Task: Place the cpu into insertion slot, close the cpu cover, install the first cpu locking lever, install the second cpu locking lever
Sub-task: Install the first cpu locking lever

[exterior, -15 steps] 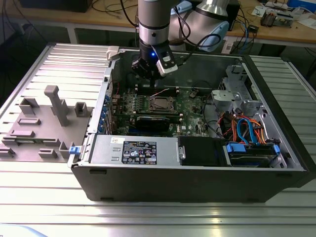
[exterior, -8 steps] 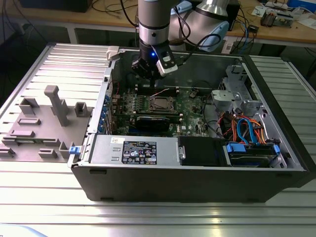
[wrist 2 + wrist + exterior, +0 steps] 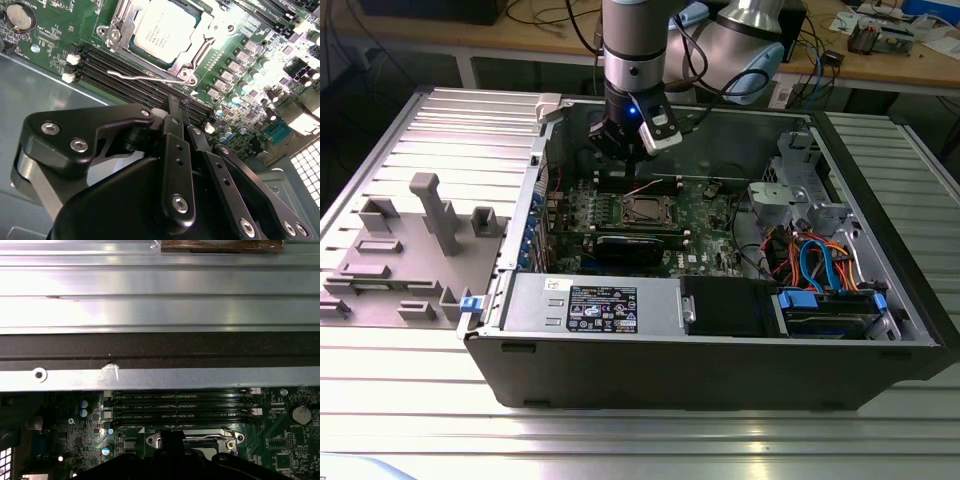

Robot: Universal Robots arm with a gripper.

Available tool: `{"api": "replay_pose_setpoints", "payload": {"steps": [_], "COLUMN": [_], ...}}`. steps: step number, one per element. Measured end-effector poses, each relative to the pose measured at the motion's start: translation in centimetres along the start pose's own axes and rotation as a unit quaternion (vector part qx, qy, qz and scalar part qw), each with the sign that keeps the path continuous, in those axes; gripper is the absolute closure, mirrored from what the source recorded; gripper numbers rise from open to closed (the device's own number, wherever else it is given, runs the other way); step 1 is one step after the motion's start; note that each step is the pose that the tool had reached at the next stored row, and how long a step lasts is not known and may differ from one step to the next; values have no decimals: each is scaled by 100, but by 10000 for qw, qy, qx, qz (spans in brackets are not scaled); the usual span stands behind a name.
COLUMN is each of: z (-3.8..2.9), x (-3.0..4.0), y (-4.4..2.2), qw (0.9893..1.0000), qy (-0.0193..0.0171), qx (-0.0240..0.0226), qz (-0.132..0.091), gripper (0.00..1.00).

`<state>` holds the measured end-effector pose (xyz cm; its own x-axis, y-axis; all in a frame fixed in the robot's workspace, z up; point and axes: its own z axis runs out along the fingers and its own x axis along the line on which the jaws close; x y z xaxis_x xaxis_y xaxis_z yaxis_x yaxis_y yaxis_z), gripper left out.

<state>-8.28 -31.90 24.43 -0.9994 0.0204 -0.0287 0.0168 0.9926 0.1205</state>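
Already the cpu (image 3: 162, 30) sits flat in the insertion slot (image 3: 648, 210), just ahead of the gripper's tips in the second wrist view, its pale metal top facing up. The cpu cover (image 3: 199, 46) lies down around it, framing the chip on all sides, so the first two steps look done.

Between the cover and the gripper (image 3: 181, 106) runs a thin wire locking lever (image 3: 150, 78). It lies loose along the socket's near edge and crosses above the dark memory slots (image 3: 115, 67), and it does not look tucked under its catch. I judge that this lever is not yet installed. I cannot tell how the lever on the far side of the socket stands.

The gripper hangs just above the board, close to the loose lever but apart from it. Its two black fingers (image 3: 172, 125) are drawn together with nothing visible between them.

Beneath the gripper, the open computer case (image 3: 720, 360) holds the green motherboard (image 3: 45, 35). Farther from the tool, the case holds a metal drive cage (image 3: 790, 190) and a bundle of blue and orange cables (image 3: 815, 265). Outside the case, well away from the gripper, a grey fixture tray (image 3: 410, 250) rests on the ribbed metal table (image 3: 620, 430).
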Motion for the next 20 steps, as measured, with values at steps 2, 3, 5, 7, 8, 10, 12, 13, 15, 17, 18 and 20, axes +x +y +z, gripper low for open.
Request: {"api": "replay_pose_setpoints", "payload": {"steps": [2,3,5,7,8,10,12,13,15,17,18,20], "z": [8,8,8,10,9,10,15,20,33,56,63,77], "x": [0,0,0,0,-3,-7,-19,-32,-52,-80,-93,-127], "y": [-1,-1,-1,-3,-6,-10,-11,-11,-7,1,5,14], "qw": [10000,10000,10000,10000,10000,10000,10000,10000,10000,9999,9999,9999], "qy": [0,0,0,-1,-1,0,1,0,-1,-2,-2,0], "qx": [0,0,0,-2,-1,0,1,2,58,108,109,110], "qz": [0,0,0,0,-1,0,0,0,-2,-3,-5,-19], "gripper": [89,89,89,89,89,89,89,89,89,89,89,89]}}
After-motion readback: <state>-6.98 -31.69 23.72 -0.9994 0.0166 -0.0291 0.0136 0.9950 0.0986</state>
